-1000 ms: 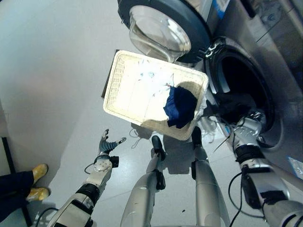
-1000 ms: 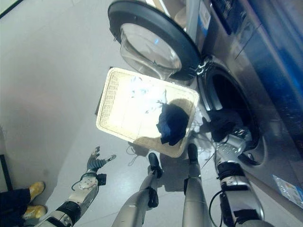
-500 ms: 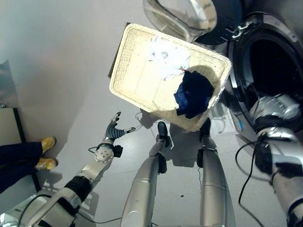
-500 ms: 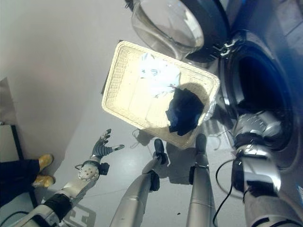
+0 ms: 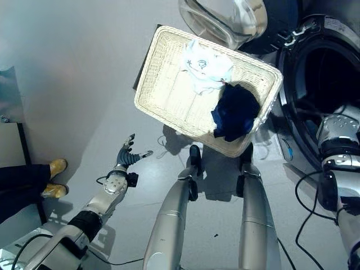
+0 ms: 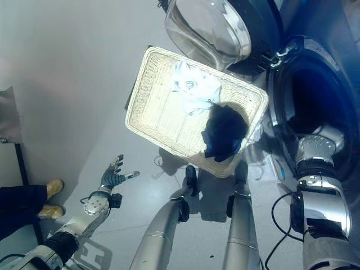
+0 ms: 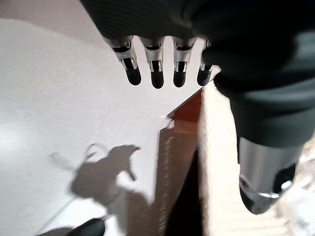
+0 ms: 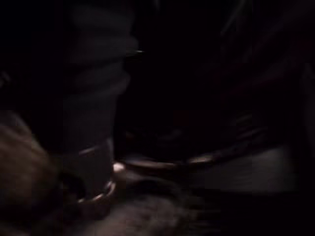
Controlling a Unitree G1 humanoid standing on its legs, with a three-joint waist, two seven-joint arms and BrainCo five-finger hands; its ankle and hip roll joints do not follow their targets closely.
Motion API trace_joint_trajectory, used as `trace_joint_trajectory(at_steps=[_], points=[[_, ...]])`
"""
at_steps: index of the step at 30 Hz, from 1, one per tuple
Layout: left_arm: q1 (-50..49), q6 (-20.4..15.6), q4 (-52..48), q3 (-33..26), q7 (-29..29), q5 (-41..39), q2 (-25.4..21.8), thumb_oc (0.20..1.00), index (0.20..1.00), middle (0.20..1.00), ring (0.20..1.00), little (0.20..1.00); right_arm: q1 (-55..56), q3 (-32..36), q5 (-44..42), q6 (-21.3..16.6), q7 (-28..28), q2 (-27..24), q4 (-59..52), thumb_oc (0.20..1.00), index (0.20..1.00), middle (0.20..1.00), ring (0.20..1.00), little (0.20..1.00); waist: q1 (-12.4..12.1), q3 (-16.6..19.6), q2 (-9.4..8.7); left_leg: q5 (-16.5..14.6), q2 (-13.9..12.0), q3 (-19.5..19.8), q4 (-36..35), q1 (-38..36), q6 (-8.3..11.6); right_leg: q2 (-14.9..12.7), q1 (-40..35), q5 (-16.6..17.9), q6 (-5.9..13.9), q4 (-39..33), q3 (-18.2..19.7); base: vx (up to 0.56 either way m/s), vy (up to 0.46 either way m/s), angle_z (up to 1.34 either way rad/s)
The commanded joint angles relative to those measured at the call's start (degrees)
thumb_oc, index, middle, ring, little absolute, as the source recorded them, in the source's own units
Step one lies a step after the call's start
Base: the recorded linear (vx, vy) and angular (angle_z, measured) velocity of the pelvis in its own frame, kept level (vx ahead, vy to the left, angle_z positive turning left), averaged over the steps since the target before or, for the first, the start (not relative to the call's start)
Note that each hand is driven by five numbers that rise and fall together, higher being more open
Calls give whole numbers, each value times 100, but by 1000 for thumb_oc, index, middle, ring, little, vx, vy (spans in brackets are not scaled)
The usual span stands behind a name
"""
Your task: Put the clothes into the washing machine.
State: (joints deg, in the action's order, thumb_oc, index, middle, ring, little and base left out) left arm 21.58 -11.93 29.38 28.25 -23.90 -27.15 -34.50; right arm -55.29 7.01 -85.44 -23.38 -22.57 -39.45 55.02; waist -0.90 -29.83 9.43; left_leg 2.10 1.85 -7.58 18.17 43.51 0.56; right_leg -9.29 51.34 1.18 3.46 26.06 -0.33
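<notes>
Basket: a cream wicker laundry basket [image 5: 169,84] stands on a brown box on the grey floor [image 5: 73,84], just in front of the washing machine [image 5: 332,67].
Clothes: a pale printed garment [image 5: 205,67] lies in the basket near its far side; a dark navy garment [image 5: 235,112] is bunched just beside it, against the basket wall nearest the machine.
Machine: the drum opening [image 5: 329,79] is dark; the round glass door [image 5: 233,19] hangs swung out over the basket's far edge.
Left hand: the left hand [image 5: 125,160] hovers over bare floor, well apart from the basket, fingers spread and straight, holding nothing; its wrist view shows the fingertips [image 7: 156,78] in a loose row.
Right hand: the right arm's wrist [image 5: 337,146] reaches into the drum opening, with the hand hidden inside; the right wrist view is nearly black, so whether it grips anything cannot be told.
Bystander: a person's yellow shoes [image 5: 55,177] show at the floor's edge.
</notes>
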Motion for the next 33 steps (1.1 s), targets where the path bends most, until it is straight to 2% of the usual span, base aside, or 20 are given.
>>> trace_joint_trajectory(at_steps=[1, 3, 8, 9, 12, 13, 15, 16, 18, 19, 21, 22, 23, 24, 26, 27, 29, 30, 32, 33], points=[[-19, -489, -151, -470, -520, 286, 49, 1000, 1000, 1000, 1000, 1000, 288, -481, 1078, 1160, 550, -933, -6, 1000, 1000, 1000, 1000, 1000, 243, 3, 625, 158, 124, -52, -434, -99, 320, 658, -190, -852, -221, 487, -539, -45, -38, -3], [113, -694, -324, -683, -835, 605, -8, 1000, 1000, 1000, 1000, 1000, 408, -664, 1818, 1365, 724, -803, 252, 1000, 1000, 1000, 1000, 1000, 196, 3, 552, 163, 124, -67, -488, -103, 300, 673, -213, -794, -217, 380, -602, -39, -30, -8], [118, -726, -346, -693, -899, 685, -7, 1000, 1000, 1000, 1000, 1000, 411, -673, 2010, 1395, 721, -790, 271, 1000, 1000, 1000, 1000, 1000, 195, 3, 547, 163, 124, -66, -490, -100, 298, 675, -215, -785, -216, 367, -606, -9, -2, -1], [418, -695, -703, -803, -1323, 1457, -72, 1000, 1000, 1000, 1000, 1000, 647, -949, 3248, 1398, 424, -533, 105, 1000, 1000, 1000, 1000, 1000, 222, 3, 444, 150, 105, -107, -499, -76, 261, 717, -178, -706, -211, 329, -625, -35, -2, -1], [418, -695, -703, -803, -1323, 1457, -72, 1000, 1000, 1000, 1000, 1000, 647, -949, 3248, 1398, 424, -533, 105, 1000, 1000, 1000, 1000, 1000, 222, 3, 444, 150, 105, -107, -499, -76, 261, 717, -178, -706, -211, 329, -625, -20, 24, 7], [662, -659, -790, -793, -1620, 1934, -44, 1000, 1000, 1000, 1000, 1000, 887, -1023, 3596, 1077, 226, -285, -181, 1000, 1000, 1000, 1000, 1000, 299, 3, 379, 165, 104, -139, -561, -93, 253, 764, -178, -667, -201, 282, -598, -24, 73, 21], [662, -659, -790, -793, -1620, 1934, -44, 1000, 1000, 1000, 1000, 1000, 887, -1023, 3596, 1077, 226, -285, -181, 1000, 1000, 1000, 1000, 1000, 299, 3, 379, 165, 104, -139, -561, -93, 253, 764, -178, -667, -201, 282, -598, -26, 131, 20], [1237, -482, -681, -718, -2022, 2377, 82, 1000, 1000, 1000, 1000, 1000, 1304, -1076, 3796, 491, -73, 232, -921, 1000, 1000, 1000, 1000, 1000, 501, 3, 279, 172, 88, -217, -661, -132, 236, 859, -157, -593, -169, 203, -462, -28, 188, 20], [1237, -482, -681, -718, -2022, 2377, 82, 1000, 1000, 1000, 1000, 1000, 1304, -1076, 3796, 491, -73, 232, -921, 1000, 1000, 1000, 1000, 1000, 501, 3, 279, 172, 88, -217, -661, -132, 236, 859, -157, -593, -169, 203, -462, -25, 164, 12], [1799, -371, -247, -617, -2152, 2444, 221, 1000, 1000, 1000, 1000, 1000, 1550, -1142, 3804, 337, -89, 550, -1320, 1000, 1000, 1000, 1000, 1000, 678, 3, 200, 186, 78, -302, -711, -164, 235, 941, -135, -530, -146, 145, -325, -22, 140, 4], [1799, -371, -247, -617, -2152, 2444, 221, 1000, 1000, 1000, 1000, 1000, 1550, -1142, 3804, 337, -89, 550, -1320, 1000, 1000, 1000, 1000, 1000, 678, 3, 200, 186, 78, -302, -711, -164, 235, 941, -135, -530, -146, 145, -325, -22, 165, 7], [2570, -243, 407, -541, -2318, 2261, 341, 1000, 1000, 1000, 1000, 1000, 1849, -1264, 3634, 166, 154, 842, -1609, 1000, 1000, 1000, 1000, 1000, 930, 3, 33, 159, 52, -433, -708, -186, 236, 1008, -134, -378, -98, -61, -158, -23, 189, 9], [2570, -243, 407, -541, -2318, 2261, 341, 1000, 1000, 1000, 1000, 1000, 1849, -1264, 3634, 166, 154, 842, -1609, 1000, 1000, 1000, 1000, 1000, 930, 3, 33, 159, 52, -433, -708, -186, 236, 1008, -134, -378, -98, -61, -158, -22, 350, -4], [3160, -148, 1004, -584, -2513, 2046, 377, 1000, 1000, 1000, 1000, 1000, 2287, -1384, 3377, -51, 448, 1088, -1876, 1000, 1000, 1000, 1000, 1000, 1186, 3, -168, 54, 19, -568, -585, -198, 234, 1022, -150, -207, -57, -274, -35, 1, 161, -13], [3160, -148, 1004, -584, -2513, 2046, 377, 1000, 1000, 1000, 1000, 1000, 2287, -1384, 3377, -51, 448, 1088, -1876, 1000, 1000, 1000, 1000, 1000, 1186, 3, -168, 54, 19, -568, -585, -198, 234, 1022, -150, -207, -57, -274, -35, -1, 118, -27], [3491, 27, 1278, -596, -2530, 1893, 316, 1000, 1000, 1000, 1000, 1000, 2562, -1482, 3300, -257, 569, 1232, -2061, 1000, 1000, 1000, 1000, 1000, 1338, 3, -332, -52, 2, -664, -441, -178, 222, 1012, -157, -71, -31, -445, 28, -3, 75, -41], [3491, 27, 1278, -596, -2530, 1893, 316, 1000, 1000, 1000, 1000, 1000, 2562, -1482, 3300, -257, 569, 1232, -2061, 1000, 1000, 1000, 1000, 1000, 1338, 3, -332, -52, 2, -664, -441, -178, 222, 1012, -157, -71, -31, -445, 28, 2, 87, -42], [3771, 275, 1579, -628, -2454, 1798, 265, 1000, 1000, 1000, 1000, 1000, 2771, -1597, 3476, -368, 601, 1346, -2265, 1000, 1000, 1000, 1000, 1000, 1482, 3, -482, -157, -11, -767, -307, -167, 223, 980, -198, 75, -1, -681, 86, 6, 100, -44], [3771, 275, 1579, -628, -2454, 1798, 265, 1000, 1000, 1000, 1000, 1000, 2771, -1597, 3476, -368, 601, 1346, -2265, 1000, 1000, 1000, 1000, 1000, 1482, 3, -482, -157, -11, -767, -307, -167, 223, 980, -198, 75, -1, -681, 86, 5, 104, -44], [3958, 454, 1908, -663, -2338, 1611, 215, 1000, 1000, 1000, 1000, 1000, 2885, -1762, 3655, -418, 615, 1396, -2471, 1000, 1000, 1000, 1000, 1000, 1602, 3, -585, -296, -18, -884, -101, -135, 224, 936, -204, 173, 29, -846, 145, 4, 108, -45]])
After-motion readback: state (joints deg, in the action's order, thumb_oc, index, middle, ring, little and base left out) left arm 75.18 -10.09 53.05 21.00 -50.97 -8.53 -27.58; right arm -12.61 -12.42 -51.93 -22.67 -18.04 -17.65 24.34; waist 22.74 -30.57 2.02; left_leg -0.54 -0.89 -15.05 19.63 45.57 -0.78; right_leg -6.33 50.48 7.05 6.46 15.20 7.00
